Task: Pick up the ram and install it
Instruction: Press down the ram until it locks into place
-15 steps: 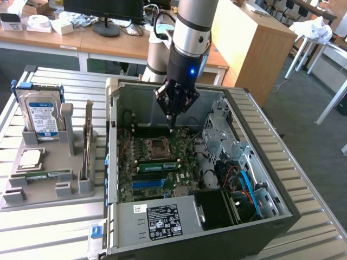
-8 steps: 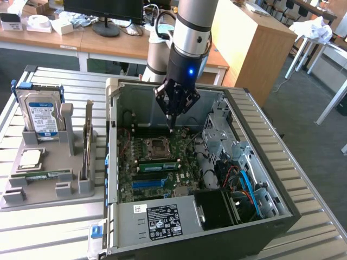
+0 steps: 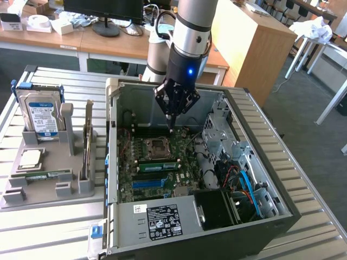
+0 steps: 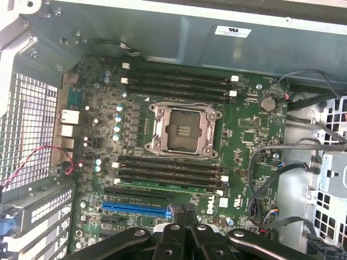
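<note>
My end effector (image 3: 171,125) is closed, empty, hovering over the mobo w/ tips by the CPU socket (image 4: 181,130). Ram (image 3: 158,165) sits seated in a slot just in front of the socket, long axis parallel to the slots.

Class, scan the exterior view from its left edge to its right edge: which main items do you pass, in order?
Hard drive upright in the grey holder → processor chip → upright card → shut gripper above the motherboard → drive cage → blue cable.
</note>
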{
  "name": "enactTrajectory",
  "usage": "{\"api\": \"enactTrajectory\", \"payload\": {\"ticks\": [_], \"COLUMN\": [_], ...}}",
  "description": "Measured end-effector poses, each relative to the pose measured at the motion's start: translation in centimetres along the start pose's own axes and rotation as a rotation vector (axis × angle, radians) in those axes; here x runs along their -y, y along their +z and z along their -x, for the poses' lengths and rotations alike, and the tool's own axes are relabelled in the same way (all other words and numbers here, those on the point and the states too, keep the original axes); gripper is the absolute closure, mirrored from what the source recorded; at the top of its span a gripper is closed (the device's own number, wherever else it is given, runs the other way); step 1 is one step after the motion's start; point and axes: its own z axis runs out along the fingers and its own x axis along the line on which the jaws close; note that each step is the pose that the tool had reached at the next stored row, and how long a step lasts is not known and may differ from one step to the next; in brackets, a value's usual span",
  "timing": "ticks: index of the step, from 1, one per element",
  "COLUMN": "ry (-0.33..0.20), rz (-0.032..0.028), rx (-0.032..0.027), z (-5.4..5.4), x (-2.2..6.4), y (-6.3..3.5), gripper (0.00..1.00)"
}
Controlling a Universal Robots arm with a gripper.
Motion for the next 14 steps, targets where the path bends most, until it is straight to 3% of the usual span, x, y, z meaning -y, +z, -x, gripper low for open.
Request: {"api": "enactTrajectory", "payload": {"ticks": [14], "ry": [0.0], "rz": [0.0], "rx": [0.0002], "z": [-0.24], "x": [-0.02], "y": [0.0], "gripper": [0.9]}}
